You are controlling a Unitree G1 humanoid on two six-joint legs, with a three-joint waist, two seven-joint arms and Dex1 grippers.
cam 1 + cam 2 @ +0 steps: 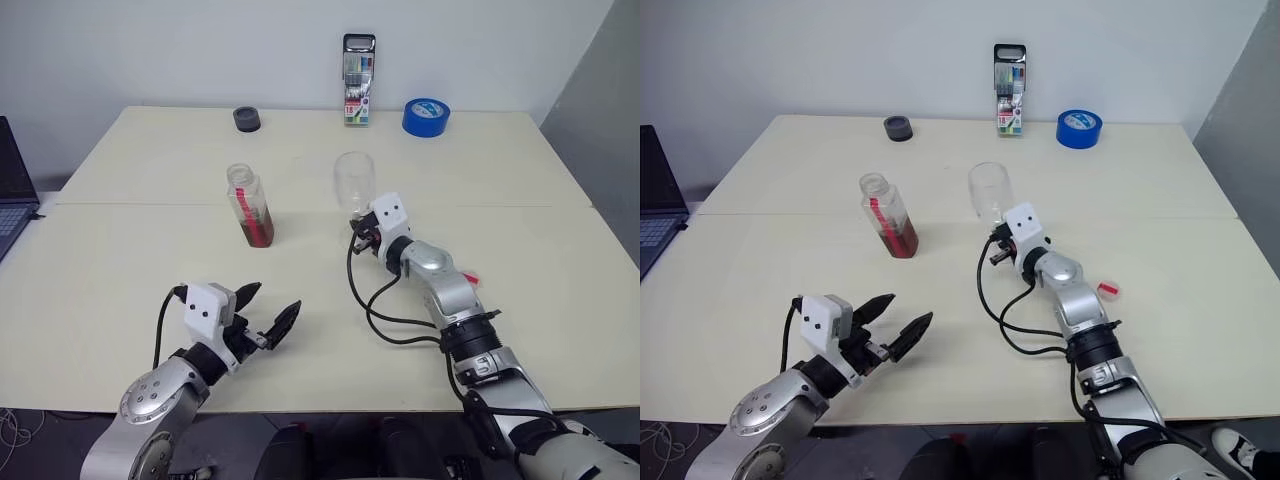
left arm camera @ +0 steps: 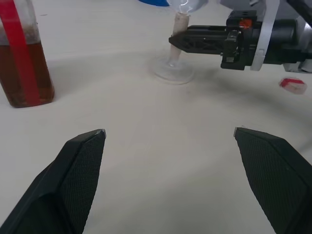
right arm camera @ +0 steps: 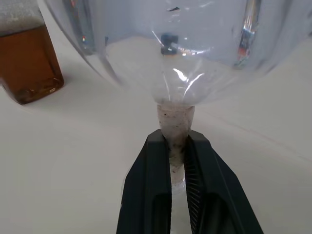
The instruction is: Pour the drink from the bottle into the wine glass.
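Here the wine glass stands upright near the middle of the table, its stem pinched between the pressed-together fingers of the right hand, and the uncapped bottle with its reddish-brown drink stands just beside it at nine o'clock. At about seven o'clock from the bottle, near the table's front edge, the left hand hovers with its fingers spread wide, holding nothing. Along the far edge sit a dark cap at eleven o'clock, a marker pack at twelve and a blue tape roll at one.
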